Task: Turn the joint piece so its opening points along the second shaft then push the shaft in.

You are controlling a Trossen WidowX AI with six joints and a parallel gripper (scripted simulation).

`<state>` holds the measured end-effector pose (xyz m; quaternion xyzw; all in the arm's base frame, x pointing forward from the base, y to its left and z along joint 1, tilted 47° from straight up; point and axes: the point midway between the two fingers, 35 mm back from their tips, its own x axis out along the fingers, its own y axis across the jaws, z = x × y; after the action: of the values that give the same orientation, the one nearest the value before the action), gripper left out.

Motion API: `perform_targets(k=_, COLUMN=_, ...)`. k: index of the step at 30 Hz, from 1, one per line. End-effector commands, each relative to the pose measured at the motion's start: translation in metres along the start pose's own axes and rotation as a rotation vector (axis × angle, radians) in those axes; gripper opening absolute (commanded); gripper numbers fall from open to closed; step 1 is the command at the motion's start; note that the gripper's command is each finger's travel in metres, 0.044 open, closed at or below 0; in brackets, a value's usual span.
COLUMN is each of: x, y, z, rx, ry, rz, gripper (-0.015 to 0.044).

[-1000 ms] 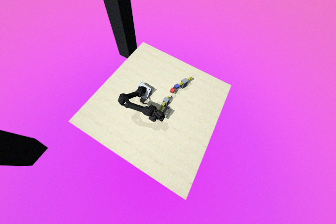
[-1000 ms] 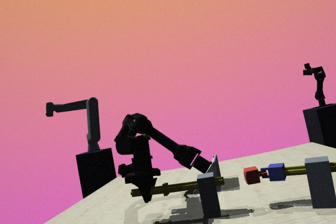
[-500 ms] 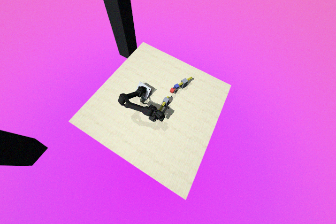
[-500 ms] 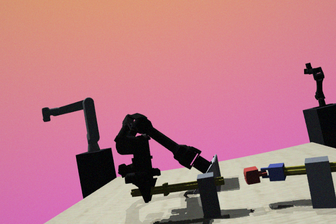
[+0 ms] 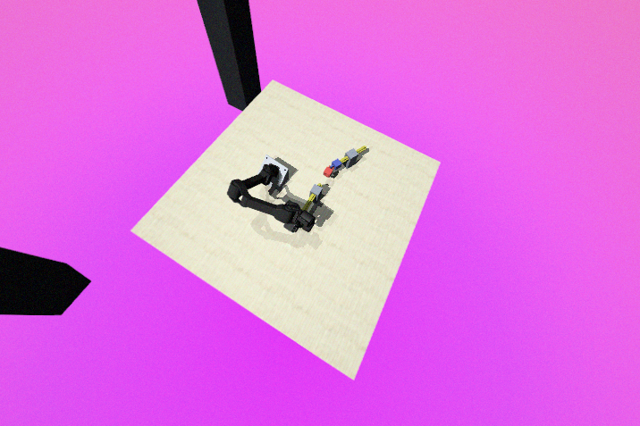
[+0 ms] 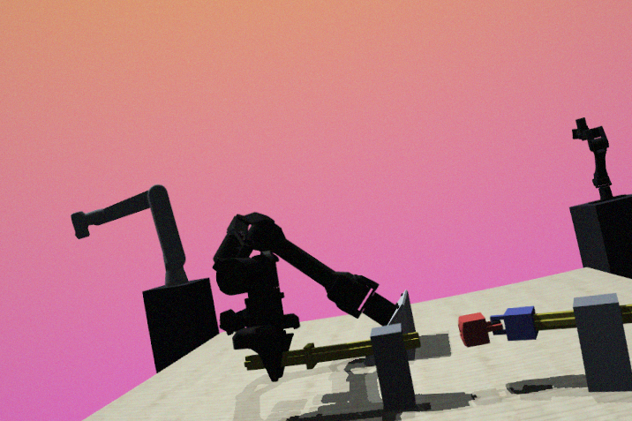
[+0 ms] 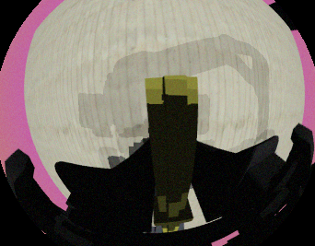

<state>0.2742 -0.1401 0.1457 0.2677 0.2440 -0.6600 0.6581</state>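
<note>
My gripper (image 6: 274, 365) (image 7: 167, 141) is shut on the yellow second shaft (image 5: 307, 203) (image 6: 342, 351) (image 7: 173, 130), near its outer end, outside the collar (image 6: 309, 356). The shaft passes through the smaller grey block (image 5: 315, 190) (image 6: 394, 371); its inner end stands apart from the red joint piece (image 5: 327, 171) (image 6: 474, 329). The red piece hangs hinged on the blue piece (image 5: 335, 162) (image 6: 521, 323) at the end of the first shaft (image 6: 554, 319), fixed in the larger grey block (image 5: 350, 156) (image 6: 602, 347). The red piece faces roughly toward the second shaft; its opening's exact direction is unclear.
The arm's white base plate (image 5: 279, 171) (image 6: 405, 315) stands on the pale wooden table (image 5: 341, 297) behind the smaller block. Off the table, other arms stand on dark pedestals (image 5: 222, 30) (image 6: 182, 326) (image 6: 593, 236).
</note>
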Motion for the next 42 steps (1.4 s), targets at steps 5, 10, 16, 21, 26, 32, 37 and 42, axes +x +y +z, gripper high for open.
perform_targets(k=5, x=0.002, y=-0.001, z=0.0, rx=-0.001, ry=0.004, rz=-0.058, gripper=0.0067)
perform_targets(k=10, x=0.002, y=-0.001, z=0.002, rx=-0.001, ry=0.004, rz=-0.093, gripper=0.0067)
perform_targets(k=16, x=0.0, y=0.0, z=0.003, rx=0.003, ry=-0.001, rz=-0.078, gripper=0.004)
perform_targets(k=21, x=0.0, y=0.0, z=0.003, rx=0.003, ry=-0.001, rz=-0.078, gripper=0.0)
perform_targets(k=26, x=0.0, y=0.0, z=0.001, rx=0.002, ry=0.0, rz=-0.082, gripper=0.0)
perform_targets(k=32, x=0.001, y=0.0, z=-0.008, rx=0.001, ry=0.004, rz=-0.093, gripper=0.0)
perform_targets(k=37, x=0.001, y=0.0, z=-0.016, rx=0.0, ry=0.005, rz=-0.099, gripper=0.0)
perform_targets(k=42, x=0.001, y=0.0, z=-0.024, rx=-0.001, ry=0.006, rz=-0.101, gripper=0.0)
